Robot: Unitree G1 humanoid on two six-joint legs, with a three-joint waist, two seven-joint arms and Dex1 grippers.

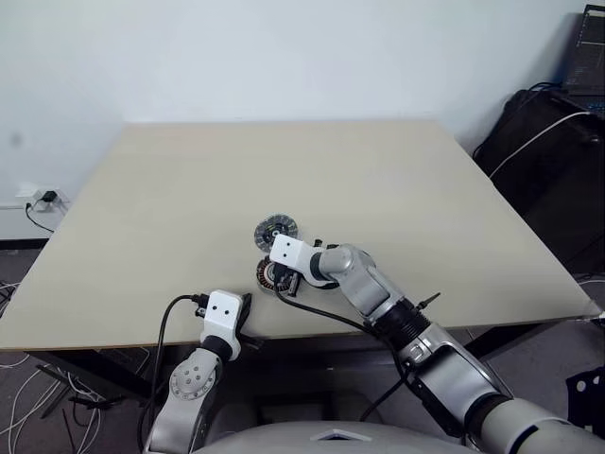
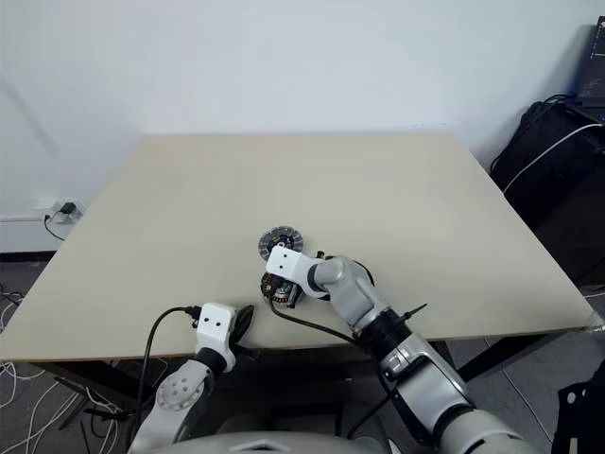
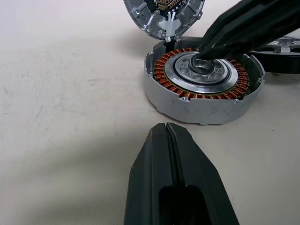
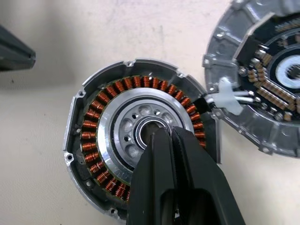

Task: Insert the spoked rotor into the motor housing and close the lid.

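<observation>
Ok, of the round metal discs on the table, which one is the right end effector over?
The grey-walled motor housing with the copper-orange ring of windings; the shut right end effector points into its silver centre. The dark-faced disc with white wires lies beside it.

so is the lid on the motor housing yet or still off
Off. The lid lies beside the motor housing, whose copper windings show uncovered.

Right tool closed, angled down-left; left tool closed, low, pointing forward.
</observation>
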